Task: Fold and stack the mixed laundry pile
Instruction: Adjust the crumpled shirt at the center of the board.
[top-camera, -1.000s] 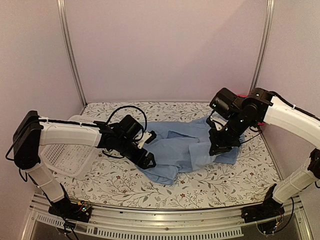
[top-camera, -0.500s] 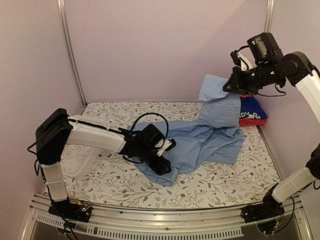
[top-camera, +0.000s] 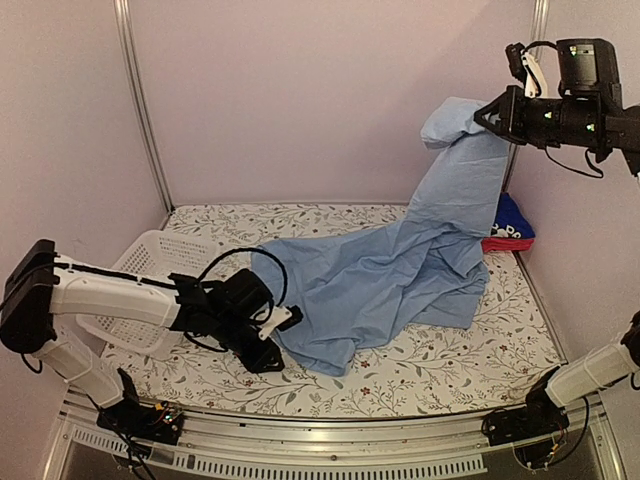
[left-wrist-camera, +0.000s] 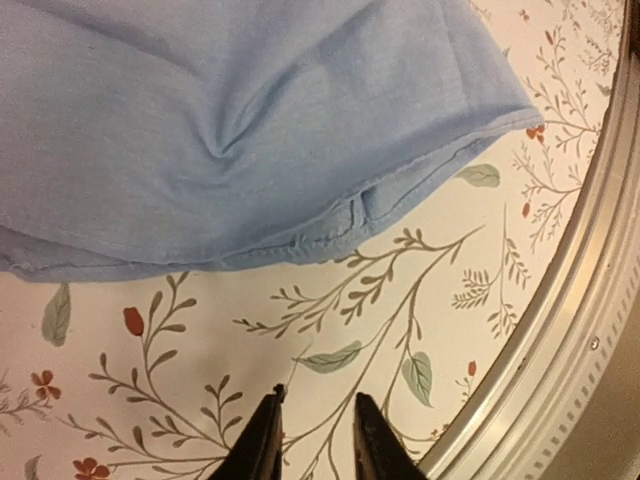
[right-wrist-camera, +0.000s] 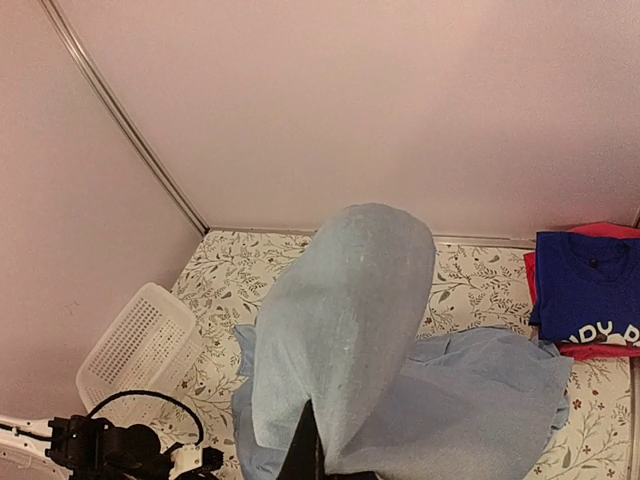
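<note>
My right gripper (top-camera: 488, 112) is high at the right wall, shut on the light-blue shirt (top-camera: 400, 270). One end of the shirt is raised; the rest trails down and lies spread on the floral cover. In the right wrist view the shirt (right-wrist-camera: 345, 320) drapes over my gripper (right-wrist-camera: 312, 445). A royal-blue shirt (top-camera: 512, 224) with white print lies on a red-pink one (top-camera: 503, 244) at the back right. My left gripper (top-camera: 270, 352) is low beside the shirt's near-left hem (left-wrist-camera: 330, 215). Its jaws stand narrowly open over the bare cover (left-wrist-camera: 315, 425), holding nothing.
A white perforated basket (top-camera: 150, 285) lies tipped at the left, behind my left arm. The table's metal front rail (left-wrist-camera: 575, 330) runs along the near edge, close to the left gripper. Pink walls and metal corner posts (top-camera: 140, 100) close in the back and sides.
My right gripper has risen further, to high at the right, pulling the light-blue shirt up with it. My left gripper has drawn back toward the near edge and its jaws have narrowed.
</note>
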